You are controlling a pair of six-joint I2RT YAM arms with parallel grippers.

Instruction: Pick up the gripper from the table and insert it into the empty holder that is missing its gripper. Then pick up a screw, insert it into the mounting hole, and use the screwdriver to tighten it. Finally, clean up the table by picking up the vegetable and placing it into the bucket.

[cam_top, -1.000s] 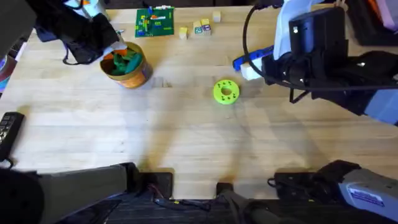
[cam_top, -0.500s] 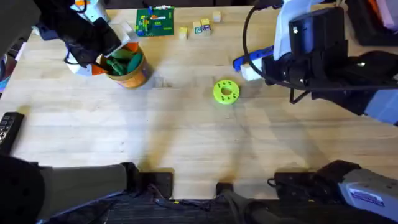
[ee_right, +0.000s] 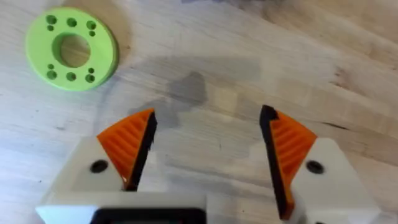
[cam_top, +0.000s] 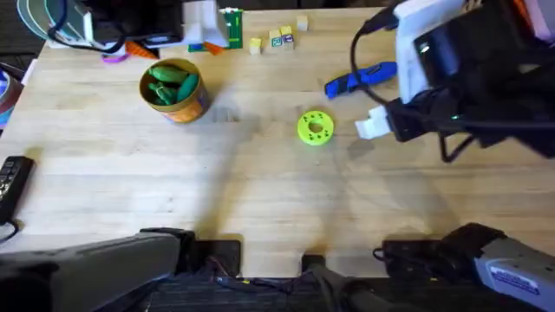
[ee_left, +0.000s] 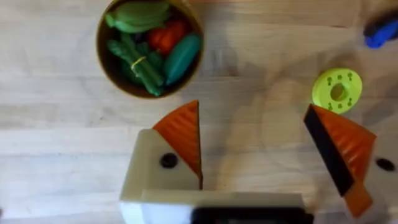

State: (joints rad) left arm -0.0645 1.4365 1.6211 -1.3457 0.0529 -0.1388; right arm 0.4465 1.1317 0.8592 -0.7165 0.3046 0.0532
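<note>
The yellow-orange bucket stands at the back left of the table. The slim green vegetable lies inside it among other toy food. My left gripper hangs high above the table, open and holding nothing. Its cream holder carries an orange ribbed gripper piece, with a dark screw head in the hole. The blue screwdriver lies free at the back right. My right gripper is open over bare wood.
A lime-green disc lies mid-table, just left of the right gripper. A green board and small blocks sit along the far edge. A black remote lies at the left edge.
My left gripper has lifted away from the bucket and now hangs high, leaving the bucket uncovered. My right gripper has moved off the screwdriver toward the near side, beside the disc.
</note>
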